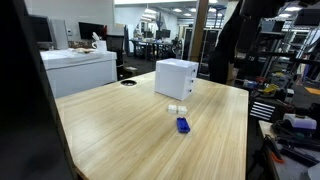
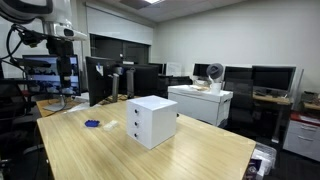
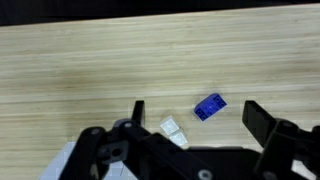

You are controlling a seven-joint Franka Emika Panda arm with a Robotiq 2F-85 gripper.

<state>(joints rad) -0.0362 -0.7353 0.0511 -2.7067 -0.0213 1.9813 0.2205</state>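
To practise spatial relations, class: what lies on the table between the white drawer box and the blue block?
Two small white blocks, near the blue block and apart from the white drawer box, seen in both exterior views.

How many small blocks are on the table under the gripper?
3: a blue block on the table below the open gripper, and two white blocks beside it, not touching it.
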